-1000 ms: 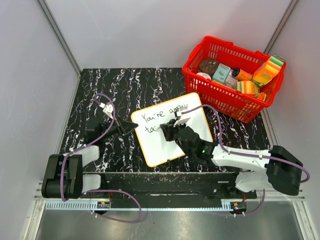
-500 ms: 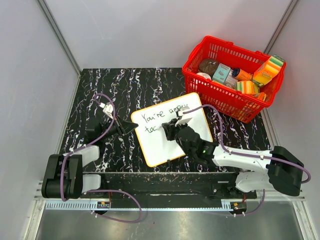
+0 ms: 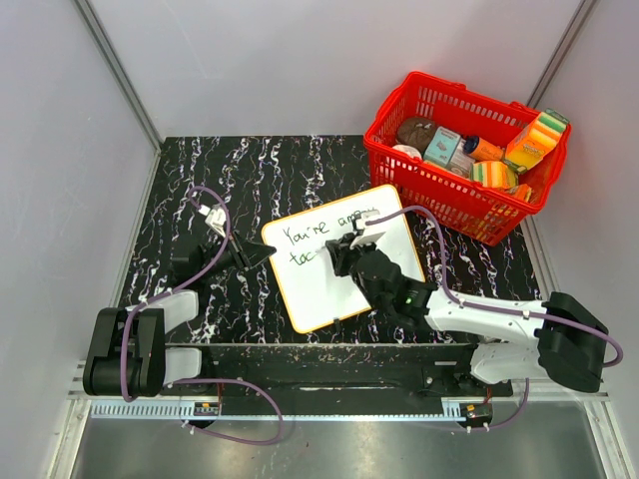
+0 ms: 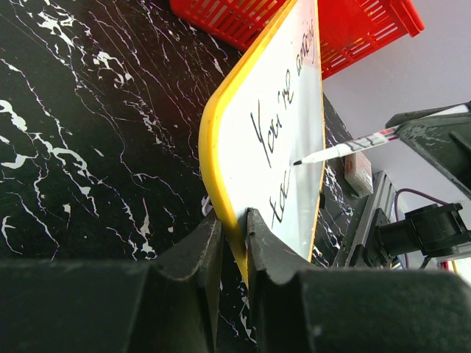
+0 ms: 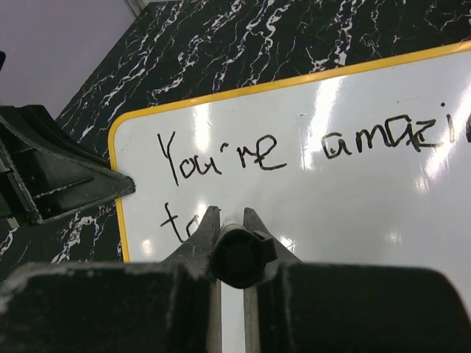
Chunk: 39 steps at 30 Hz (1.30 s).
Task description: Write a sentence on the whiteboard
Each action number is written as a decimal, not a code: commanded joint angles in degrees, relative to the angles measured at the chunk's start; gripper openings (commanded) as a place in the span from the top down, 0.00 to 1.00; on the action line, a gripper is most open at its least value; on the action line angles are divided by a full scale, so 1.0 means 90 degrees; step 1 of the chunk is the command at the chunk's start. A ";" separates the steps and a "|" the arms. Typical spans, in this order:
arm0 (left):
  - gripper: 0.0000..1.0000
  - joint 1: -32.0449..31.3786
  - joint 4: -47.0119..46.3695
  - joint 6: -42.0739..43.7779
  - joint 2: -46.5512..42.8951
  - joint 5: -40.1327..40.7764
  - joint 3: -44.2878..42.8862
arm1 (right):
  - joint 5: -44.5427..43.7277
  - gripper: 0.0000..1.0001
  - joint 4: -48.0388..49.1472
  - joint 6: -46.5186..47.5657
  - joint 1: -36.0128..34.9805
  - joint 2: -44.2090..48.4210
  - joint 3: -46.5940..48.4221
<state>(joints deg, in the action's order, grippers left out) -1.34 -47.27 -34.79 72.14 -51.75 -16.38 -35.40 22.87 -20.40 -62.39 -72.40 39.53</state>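
Whiteboard (image 5: 368,220): handwritten black, top line "You're amazi…", cut at frame edge; second line starts "to…", rest hidden.

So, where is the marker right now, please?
In the left wrist view, the marker sits right of centre, held in the right claw, tip over the whiteboard.

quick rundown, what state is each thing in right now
whiteboard: partly written, "You're amazi..." above a started second line
marker: uncapped, tip at the board, contact unclear
left gripper: jaws shut on the whiteboard's yellow rim
right gripper: jaws shut on the marker
red basket: upright, holding several items
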 commanded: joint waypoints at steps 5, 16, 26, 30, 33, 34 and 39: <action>1.00 -0.0026 -0.0080 0.0476 0.0071 0.0076 -0.0025 | -0.0149 1.00 0.0544 0.0333 0.0155 -0.0129 0.0617; 1.00 -0.0026 -0.0090 0.0467 0.0080 0.0076 -0.0026 | 0.0095 1.00 0.0535 0.0333 0.0292 -0.0471 0.0842; 1.00 -0.0026 -0.0090 0.0467 0.0080 0.0076 -0.0026 | 0.0290 1.00 0.0310 0.0099 0.0301 -0.0539 0.0716; 1.00 -0.0027 -0.0090 0.0467 0.0071 0.0066 -0.0016 | 0.0329 1.00 0.0203 -0.0028 0.0311 -0.0481 0.0579; 1.00 -0.0026 -0.0100 0.0467 0.0061 0.0076 -0.0026 | 0.0359 1.00 0.0144 -0.0106 0.0311 -0.0432 0.0471; 1.00 -0.0017 -0.0090 0.0467 0.0070 0.0076 -0.0026 | 0.0368 1.00 0.0125 -0.0125 0.0311 -0.0413 0.0452; 1.00 -0.0026 -0.0090 0.0467 0.0071 0.0076 -0.0025 | 0.0427 1.00 0.0037 -0.0203 0.0311 -0.0364 0.0364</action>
<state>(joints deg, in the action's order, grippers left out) -1.34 -47.24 -34.79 72.14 -51.72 -16.38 -32.36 24.16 -21.08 -59.99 -76.71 43.77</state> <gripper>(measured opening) 0.197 0.121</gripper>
